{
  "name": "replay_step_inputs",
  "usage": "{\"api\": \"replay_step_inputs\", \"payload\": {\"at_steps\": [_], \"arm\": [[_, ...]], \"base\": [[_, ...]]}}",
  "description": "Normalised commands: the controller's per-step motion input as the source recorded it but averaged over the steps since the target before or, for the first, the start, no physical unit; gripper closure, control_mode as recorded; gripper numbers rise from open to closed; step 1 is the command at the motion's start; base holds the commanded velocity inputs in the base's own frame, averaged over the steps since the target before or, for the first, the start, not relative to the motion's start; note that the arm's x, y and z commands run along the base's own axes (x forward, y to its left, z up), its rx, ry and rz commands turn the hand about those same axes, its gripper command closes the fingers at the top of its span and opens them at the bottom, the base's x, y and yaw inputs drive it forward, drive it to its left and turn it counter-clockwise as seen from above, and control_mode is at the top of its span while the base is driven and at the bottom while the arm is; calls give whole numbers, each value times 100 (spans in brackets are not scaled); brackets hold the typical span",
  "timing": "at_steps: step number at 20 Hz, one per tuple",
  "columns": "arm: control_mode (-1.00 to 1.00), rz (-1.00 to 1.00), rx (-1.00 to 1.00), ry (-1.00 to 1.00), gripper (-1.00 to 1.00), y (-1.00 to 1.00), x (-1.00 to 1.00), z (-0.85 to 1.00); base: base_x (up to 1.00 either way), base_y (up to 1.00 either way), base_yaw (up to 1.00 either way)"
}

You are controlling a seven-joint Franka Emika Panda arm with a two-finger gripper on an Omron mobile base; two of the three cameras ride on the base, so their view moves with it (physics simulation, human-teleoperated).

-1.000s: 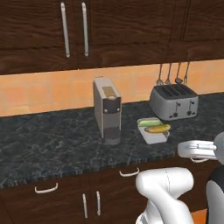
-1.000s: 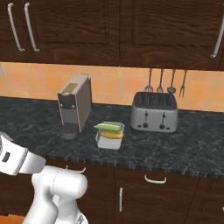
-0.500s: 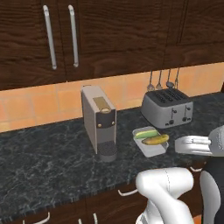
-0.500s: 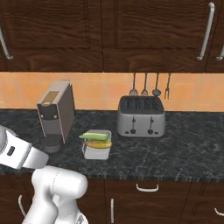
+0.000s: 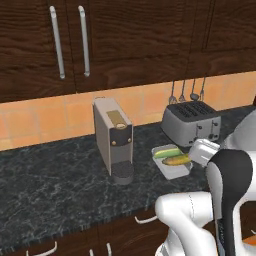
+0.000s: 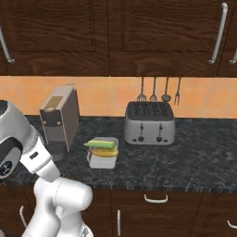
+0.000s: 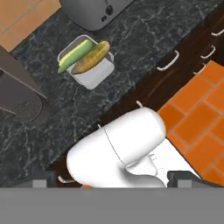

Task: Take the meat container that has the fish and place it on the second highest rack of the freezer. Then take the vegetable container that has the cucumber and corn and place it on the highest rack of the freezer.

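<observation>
The vegetable container (image 5: 175,173) (image 6: 102,160) (image 7: 95,74) is a clear tub on the dark counter between a coffee machine and a toaster. The green cucumber (image 5: 167,153) (image 6: 99,144) (image 7: 76,54) and the yellow corn (image 5: 178,160) (image 6: 104,152) (image 7: 92,57) lie across its top. My gripper (image 7: 116,181) is open and empty, its dark fingertips (image 7: 187,177) far apart. It hangs back over the robot's base, well short of the counter edge and the tub. The meat container, the fish and the freezer are out of view.
A grey coffee machine (image 5: 114,140) (image 6: 58,120) stands left of the tub and a silver toaster (image 5: 191,122) (image 6: 149,122) stands right of it. Utensils (image 6: 157,90) hang on the orange backsplash. Dark wall cabinets (image 5: 125,40) hang above. Orange floor tiles (image 7: 197,118) lie below the drawers.
Both base views have shifted as a whole, so the camera has moved; the counter items now sit a little further left and lower. The gripper stays open.
</observation>
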Motion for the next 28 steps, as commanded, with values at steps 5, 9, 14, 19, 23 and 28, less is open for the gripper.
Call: {"api": "replay_step_inputs", "payload": {"at_steps": [5,9,14,19,23,28], "arm": [[-100,-14,18,4,-100,-25,60,-87],[-100,-1,15,16,-100,-52,58,-29],[-100,-2,12,40,-100,-49,56,-37],[-100,-4,4,9,-100,-28,36,-38],[-100,-11,0,0,-100,6,31,-42],[-100,-11,0,0,-100,17,37,-47]], "base": [[0,0,0],[0,0,0],[0,0,0],[0,0,0],[0,0,0],[0,0,0]]}}
